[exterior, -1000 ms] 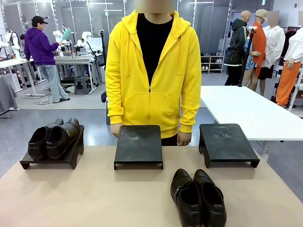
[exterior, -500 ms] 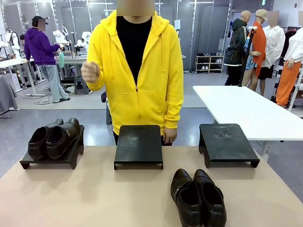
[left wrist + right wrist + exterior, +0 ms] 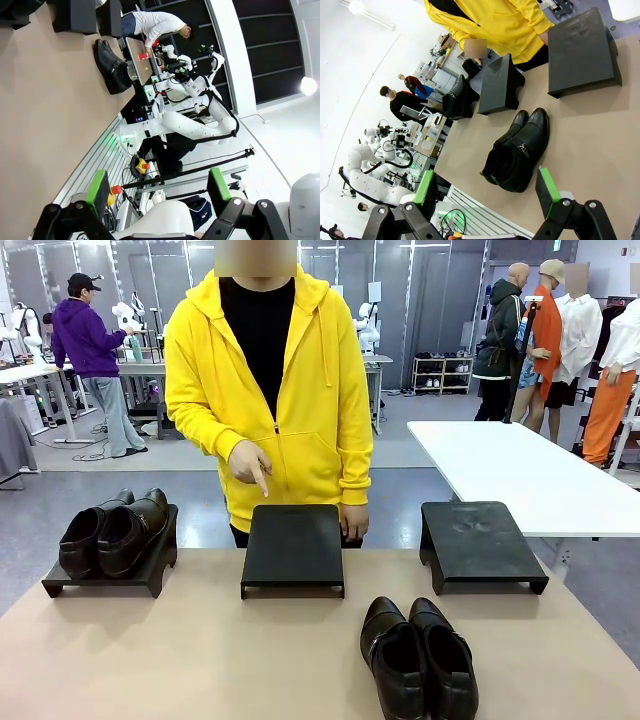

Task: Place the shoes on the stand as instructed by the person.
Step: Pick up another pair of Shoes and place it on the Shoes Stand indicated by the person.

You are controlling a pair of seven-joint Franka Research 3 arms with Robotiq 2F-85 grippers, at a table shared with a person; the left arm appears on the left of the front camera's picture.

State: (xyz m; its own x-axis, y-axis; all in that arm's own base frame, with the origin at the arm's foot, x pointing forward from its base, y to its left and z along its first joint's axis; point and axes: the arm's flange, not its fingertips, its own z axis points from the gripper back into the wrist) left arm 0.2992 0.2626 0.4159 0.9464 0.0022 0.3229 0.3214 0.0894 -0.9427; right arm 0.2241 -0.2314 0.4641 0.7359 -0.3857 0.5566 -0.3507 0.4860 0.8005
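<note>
Right claw (image 3: 486, 186): jaws spread wide, nothing between the green pads. Left claw (image 3: 157, 187): likewise wide open and empty.

Item one, loose pair of black dress shoes (image 3: 418, 660): side by side and touching on the worktop (image 3: 180, 660), on my near side, right of centre. Long axis runs near to far, toes towards the stands, heels towards me. In the right wrist view the pair (image 3: 517, 152) sits just ahead of my right claw; in the left wrist view it (image 3: 112, 67) lies well off across the worktop. I judge the right arm the nearer one for the pick.

Item two, second pair (image 3: 110, 530): already seated on the left stand (image 3: 100, 585).

Item three, middle stand (image 3: 293, 545): bare, directly beyond the loose pair and slightly left. Right stand (image 3: 480, 540): bare too.

Item four, person (image 3: 265, 390) in a yellow hoodie at the far edge, one hand (image 3: 250, 462) with forefinger aimed down over the middle stand. I read that as the target.
</note>
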